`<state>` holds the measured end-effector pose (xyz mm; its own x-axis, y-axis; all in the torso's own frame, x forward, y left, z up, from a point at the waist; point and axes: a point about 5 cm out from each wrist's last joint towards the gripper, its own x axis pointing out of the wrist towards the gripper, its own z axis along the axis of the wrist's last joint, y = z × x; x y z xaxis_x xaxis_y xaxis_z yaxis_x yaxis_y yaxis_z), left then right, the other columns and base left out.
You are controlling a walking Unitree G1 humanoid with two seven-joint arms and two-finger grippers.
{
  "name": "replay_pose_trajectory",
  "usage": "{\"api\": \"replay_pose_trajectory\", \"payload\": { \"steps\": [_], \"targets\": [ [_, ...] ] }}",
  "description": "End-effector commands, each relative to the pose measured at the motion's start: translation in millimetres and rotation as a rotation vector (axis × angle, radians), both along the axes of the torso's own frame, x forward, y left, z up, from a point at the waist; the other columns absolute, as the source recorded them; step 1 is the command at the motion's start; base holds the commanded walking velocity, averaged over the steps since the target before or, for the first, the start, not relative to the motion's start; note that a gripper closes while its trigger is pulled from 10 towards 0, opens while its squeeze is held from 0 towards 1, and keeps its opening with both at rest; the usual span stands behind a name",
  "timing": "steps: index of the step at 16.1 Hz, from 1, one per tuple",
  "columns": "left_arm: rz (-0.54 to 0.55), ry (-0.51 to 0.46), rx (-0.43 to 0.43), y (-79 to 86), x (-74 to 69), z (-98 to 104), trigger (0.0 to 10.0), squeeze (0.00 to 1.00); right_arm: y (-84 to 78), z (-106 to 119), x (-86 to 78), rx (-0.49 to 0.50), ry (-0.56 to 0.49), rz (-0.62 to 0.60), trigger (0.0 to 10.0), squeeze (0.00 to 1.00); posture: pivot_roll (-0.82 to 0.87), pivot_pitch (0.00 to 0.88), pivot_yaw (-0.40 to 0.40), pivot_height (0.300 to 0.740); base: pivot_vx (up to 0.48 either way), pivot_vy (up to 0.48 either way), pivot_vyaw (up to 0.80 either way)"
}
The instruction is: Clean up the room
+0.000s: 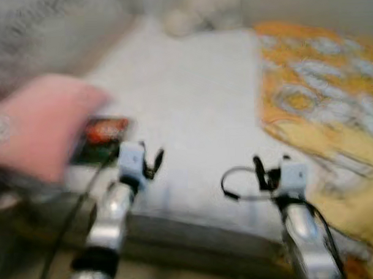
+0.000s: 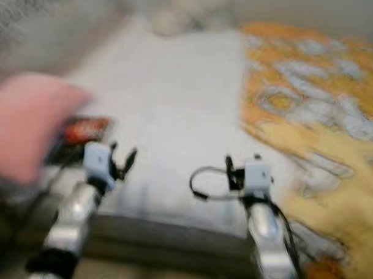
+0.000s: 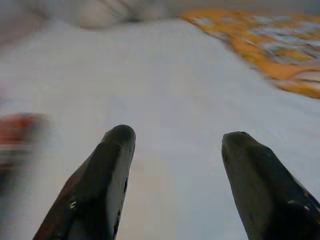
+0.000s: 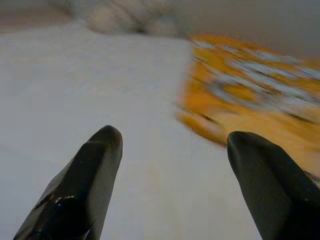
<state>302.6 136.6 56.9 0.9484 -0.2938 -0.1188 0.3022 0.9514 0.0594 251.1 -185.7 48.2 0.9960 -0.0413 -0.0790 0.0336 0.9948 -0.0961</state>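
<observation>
Blurred white bed (image 1: 191, 96), orange blanket (image 1: 332, 97), both grippers' jaws apart

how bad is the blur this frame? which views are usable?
Both eye views are motion-smeared: the orange blanket, the pink object and the red-and-black item lack edges. Left wrist view: open left gripper fairly sharp, white bed behind it streaked. Right wrist view: open right gripper readable, background soft. No glare.

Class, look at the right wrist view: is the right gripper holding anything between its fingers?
No: the right gripper is open, and between its fingers lie only the bare white bed sheet and the orange patterned blanket beyond.
</observation>
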Motion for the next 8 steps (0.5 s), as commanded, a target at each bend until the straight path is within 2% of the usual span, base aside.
{"api": "replay_pose_trajectory", "payload": {
  "steps": [1,2,4,6,7,8],
  "targets": [
    [0.007,-0.037,0.024,-2.8,9.7,12.6,10.0,1.00,-3.1,-3.9,-2.9,0.016,0.010,-0.015,10.0,0.00,0.06,0.000,-0.033,0.740,0.000,0.000,-0.77],
    [-0.002,-0.034,0.023,-2.5,13.3,17.6,10.0,1.00,-3.8,-3.7,-0.8,0.046,0.001,-0.039,10.0,0.00,0.07,0.000,-0.037,0.740,0.000,0.000,-0.78],
    [-0.008,-0.025,0.042,-3.4,12.4,14.5,10.0,1.00,-4.6,-6.0,-2.9,0.096,0.007,-0.055,10.0,0.00,0.07,0.000,-0.042,0.740,0.000,0.000,-0.78],
    [-0.003,-0.007,0.056,-3.7,12.6,9.9,10.0,1.00,-2.8,-9.3,-5.5,0.083,0.019,-0.037,10.0,0.00,0.07,0.000,-0.046,0.740,0.000,0.000,-0.78],
    [-0.007,-0.014,0.039,-5.6,13.4,10.3,10.0,0.00,-2.3,-10.8,-6.1,0.079,0.023,-0.029,10.0,0.00,0.07,0.000,-0.049,0.740,0.000,0.000,-0.79],
    [0.013,-0.034,0.068,-6.3,16.0,12.1,10.0,0.00,-2.2,-11.3,-5.8,0.077,0.022,-0.018,10.0,0.00,0.07,0.000,-0.050,0.740,0.000,0.000,-0.78]
  ]
}}
